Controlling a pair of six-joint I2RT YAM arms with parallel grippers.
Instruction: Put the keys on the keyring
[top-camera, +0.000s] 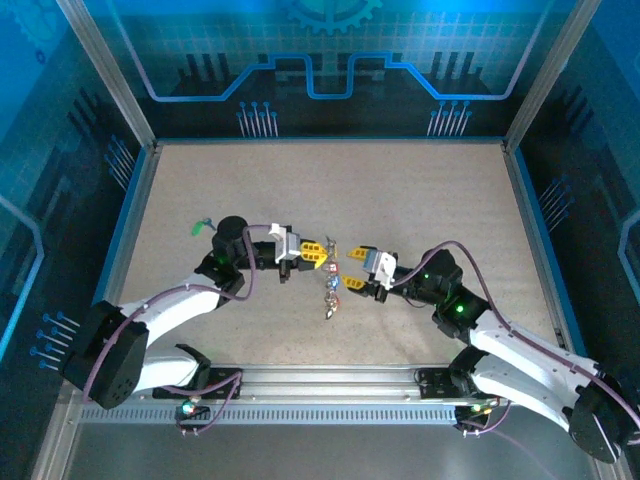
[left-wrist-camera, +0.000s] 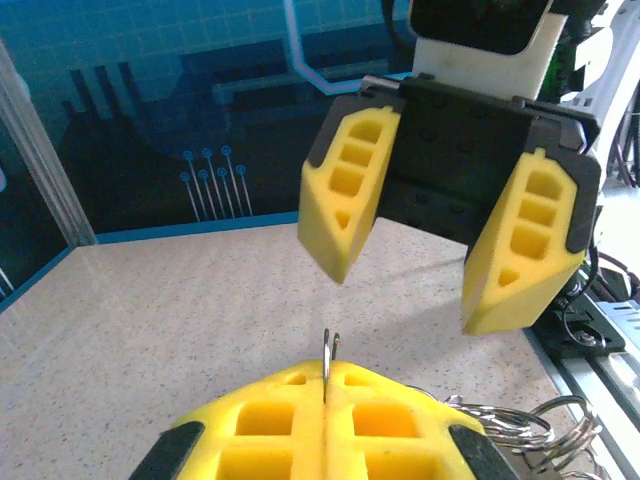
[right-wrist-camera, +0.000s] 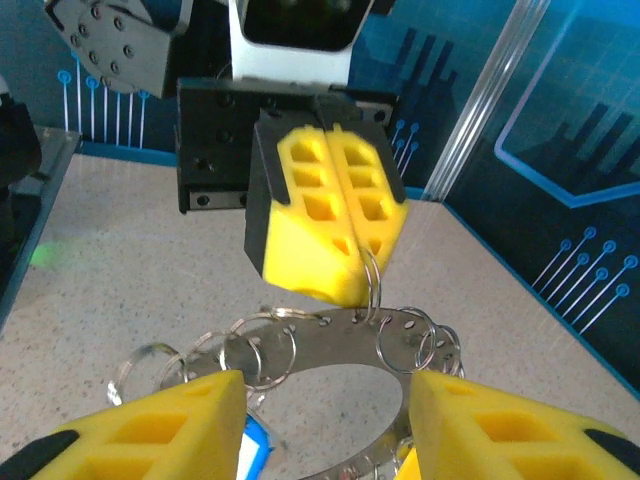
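- Yellow left tool (right-wrist-camera: 335, 280) is clamped on a small wire ring (left-wrist-camera: 326, 362) of the keyring (right-wrist-camera: 320, 325).
- We see the right tool (right-wrist-camera: 325, 425) apart, astride the keyring, far from the bench (top-camera: 250, 190) edges.

The table (top-camera: 420, 200) is speckled beige with blue-trimmed edges. A small green object (top-camera: 197, 228) lies near its left edge. Mid-table, the keyring (top-camera: 329, 272) trails toward the near edge, and its lowest keys (top-camera: 330, 308) hang well above the surface.

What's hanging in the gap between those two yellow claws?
The keyring with its keys, pinched by the shut left gripper; the open right gripper faces it. Top view shows this.
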